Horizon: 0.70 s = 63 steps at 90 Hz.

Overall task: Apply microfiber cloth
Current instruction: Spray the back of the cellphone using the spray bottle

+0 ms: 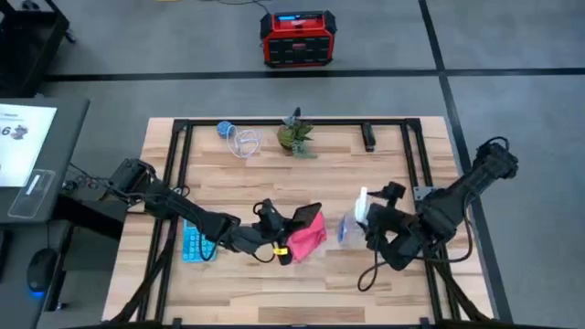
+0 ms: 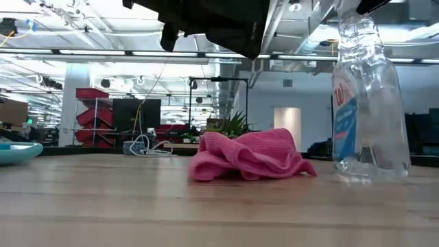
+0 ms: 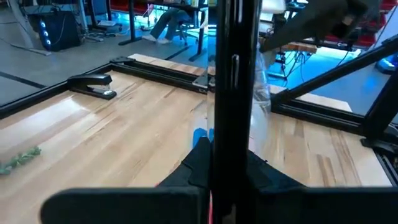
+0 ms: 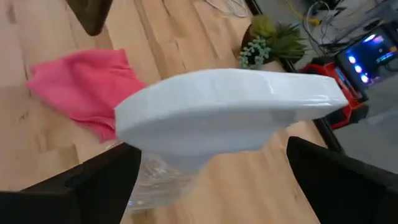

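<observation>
Pink microfiber cloth (image 1: 309, 239) lies crumpled in a loose heap on the wooden table (image 1: 274, 192), near the middle, toward the front edge. In the low view the cloth (image 2: 248, 155) sits bunched on the table, nothing touching it there.

Left gripper (image 1: 291, 222) is just beside the cloth, above its left-upper edge. It holds a black phone (image 1: 306, 215), tilted up on edge; in the left wrist view the phone (image 3: 232, 93) runs as a thin dark vertical slab between the 2 fingers (image 3: 124, 202), so the fingers are closed on it. Low view shows the phone (image 2: 219, 24) hanging dark above the cloth, apart from it.

Right gripper (image 1: 366, 219) is right of the cloth, at a clear spray bottle (image 1: 352, 224) with a white top. In the right wrist view the bottle's white head (image 4: 230, 109) fills the space between the 2 dark fingers (image 4: 93, 183), spread wide on either side of it; cannot tell if they actually grip it. Bottle (image 2: 367, 103) stands upright on the table, just right of the cloth.

Light blue calculator (image 1: 194, 241) lies flat at table left, under the left arm. Small plant (image 1: 296, 135) and a stapler (image 1: 369, 137) sit along the far edge.
</observation>
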Motion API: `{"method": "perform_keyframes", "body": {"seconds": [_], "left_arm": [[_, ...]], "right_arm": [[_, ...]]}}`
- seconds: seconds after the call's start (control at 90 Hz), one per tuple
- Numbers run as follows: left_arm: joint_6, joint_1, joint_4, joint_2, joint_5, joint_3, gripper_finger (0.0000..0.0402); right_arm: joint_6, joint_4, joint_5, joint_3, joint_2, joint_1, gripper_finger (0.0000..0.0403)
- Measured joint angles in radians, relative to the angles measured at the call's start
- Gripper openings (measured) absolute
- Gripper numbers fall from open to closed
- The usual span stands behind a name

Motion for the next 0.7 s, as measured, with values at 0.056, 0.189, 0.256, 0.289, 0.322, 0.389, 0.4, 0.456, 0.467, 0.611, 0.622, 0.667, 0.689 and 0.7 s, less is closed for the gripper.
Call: {"method": "perform_keyframes", "body": {"seconds": [0.056,0.189,0.256,0.289,0.322,0.389,0.4,0.456,0.467,0.611,0.622,0.667,0.689,0.7], "left_arm": [[0.000,0.000,0.001,0.000,0.000,0.000,0.0009],[0.000,0.000,0.001,0.000,0.000,0.000,0.0009],[0.000,0.000,0.001,0.000,0.000,0.000,0.0009],[0.000,0.000,0.000,0.000,0.000,0.000,0.0009],[0.000,0.000,0.000,0.000,0.000,0.000,0.0009],[-0.001,0.000,-0.005,0.000,0.000,0.000,0.0009],[-0.001,0.000,-0.007,0.000,0.000,0.000,0.0009],[-0.003,0.000,-0.015,0.000,0.000,0.000,0.0009],[-0.004,0.000,-0.015,0.000,0.000,0.000,0.0009],[-0.017,0.000,-0.036,0.000,0.000,0.000,0.0009],[-0.018,0.000,-0.041,0.000,0.000,0.000,0.0009],[-0.019,0.000,-0.062,0.000,0.001,0.000,0.0009],[-0.019,0.000,-0.072,0.001,0.002,0.000,0.0009],[-0.020,0.001,-0.075,0.001,0.001,-0.001,0.0009]], "right_arm": [[-0.011,-0.016,0.004,0.000,0.000,-0.005,0.0386],[0.079,-0.176,0.005,0.000,-0.004,-0.019,0.0386],[0.181,-0.289,0.002,0.002,-0.006,-0.028,0.0386],[0.229,-0.320,-0.004,0.001,-0.006,-0.030,0.0386],[0.242,-0.315,-0.010,-0.002,-0.008,-0.033,0.0386],[0.237,-0.289,-0.014,-0.002,-0.017,-0.030,0.0386],[0.237,-0.289,-0.015,0.000,-0.018,-0.028,0.0386],[0.242,-0.298,-0.036,0.012,-0.020,-0.020,0.0386],[0.243,-0.300,-0.042,0.015,-0.020,-0.018,0.0386],[0.276,-0.289,-0.111,0.037,-0.019,0.056,0.0386],[0.280,-0.287,-0.113,0.037,-0.019,0.063,0.0386],[0.296,-0.272,-0.118,0.037,-0.019,0.099,0.0386],[0.305,-0.261,-0.118,0.037,-0.019,0.117,0.0386],[0.309,-0.256,-0.118,0.037,-0.018,0.126,0.0386]]}}
